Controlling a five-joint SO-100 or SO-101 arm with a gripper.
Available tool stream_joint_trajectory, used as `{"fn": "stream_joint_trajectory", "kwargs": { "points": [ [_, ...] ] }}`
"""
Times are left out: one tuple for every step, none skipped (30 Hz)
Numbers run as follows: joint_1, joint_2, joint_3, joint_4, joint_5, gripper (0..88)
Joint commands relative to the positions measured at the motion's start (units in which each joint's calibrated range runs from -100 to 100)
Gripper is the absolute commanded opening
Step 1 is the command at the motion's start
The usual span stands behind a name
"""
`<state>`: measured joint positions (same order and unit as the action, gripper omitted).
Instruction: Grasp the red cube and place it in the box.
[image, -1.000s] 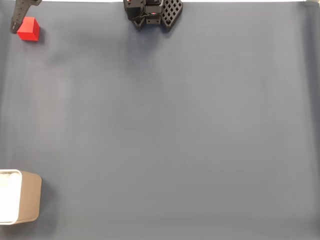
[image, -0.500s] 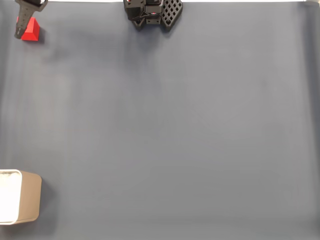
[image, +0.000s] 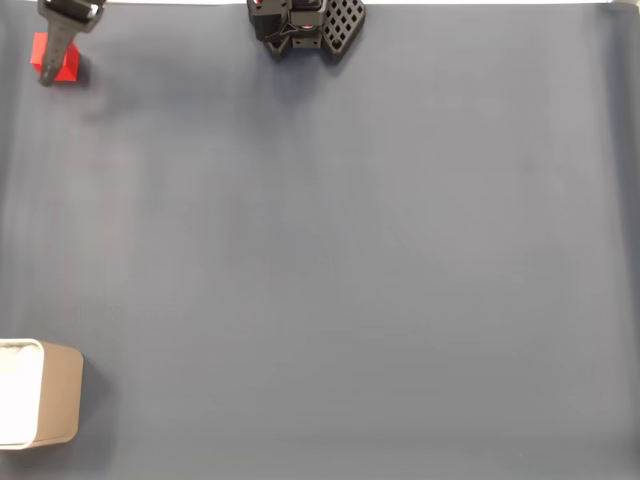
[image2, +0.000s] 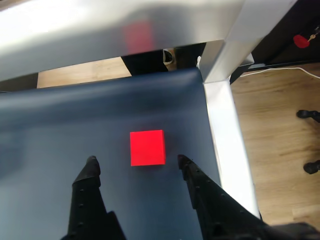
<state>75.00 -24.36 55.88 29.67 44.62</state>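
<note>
The red cube (image: 68, 66) lies in the far top-left corner of the blue-grey mat in the fixed view, with a dark gripper finger (image: 57, 42) crossing over it. In the wrist view the red cube (image2: 147, 147) sits flat on the mat. My gripper (image2: 136, 159) is open, its two black fingertips standing on either side of the cube's near half without touching it. The box (image: 62, 405), tan outside with a white rim, stands at the bottom-left edge of the fixed view, far from the cube.
The arm's black base (image: 305, 25) sits at the top middle of the mat. In the wrist view a white metal frame post (image2: 227, 130) runs along the mat's edge just right of the cube, with wooden floor (image2: 280, 140) beyond.
The gripper finger has shifted from the cube's left side to lie across it in the fixed view. Cube and box have stayed put.
</note>
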Motion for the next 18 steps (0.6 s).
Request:
{"fn": "stream_joint_trajectory", "kwargs": {
  "points": [
    [-0.78, 0.44, -0.68, -2.05, 0.59, 36.4],
    [-0.85, 0.70, -0.68, -2.46, 0.54, 36.4],
    [-0.85, 0.96, -0.68, -2.71, 0.54, 36.4],
    [-0.99, 1.22, -0.68, -3.03, 0.49, 36.4],
    [-1.07, 1.48, -0.68, -3.28, 0.49, 36.4],
    [-1.14, 1.83, -0.68, -3.53, 0.49, 36.4],
    [-1.21, 2.00, -0.68, -3.77, 0.44, 36.5],
    [-1.21, 2.18, -0.68, -3.85, 0.39, 36.5],
    [-1.28, 2.35, -0.68, -3.85, 0.39, 36.5],
    [-1.35, 2.52, -0.68, -3.85, 0.34, 36.5],
    [-1.42, 2.61, -0.68, -3.94, 0.34, 36.5],
    [-1.49, 2.78, -0.59, -4.10, 0.34, 36.5],
    [-1.49, 2.96, -0.59, -4.35, 0.34, 36.5],
    [-1.56, 3.13, -0.59, -4.51, 0.34, 36.5],
    [-1.56, 3.22, -0.59, -4.67, 0.34, 36.5],
    [-1.63, 3.39, -0.59, -4.84, 0.39, 36.5],
    [-1.63, 3.56, -0.49, -5.17, 0.44, 36.5],
    [-1.63, 3.74, -0.40, -5.49, 0.49, 36.5]
  ]
}}
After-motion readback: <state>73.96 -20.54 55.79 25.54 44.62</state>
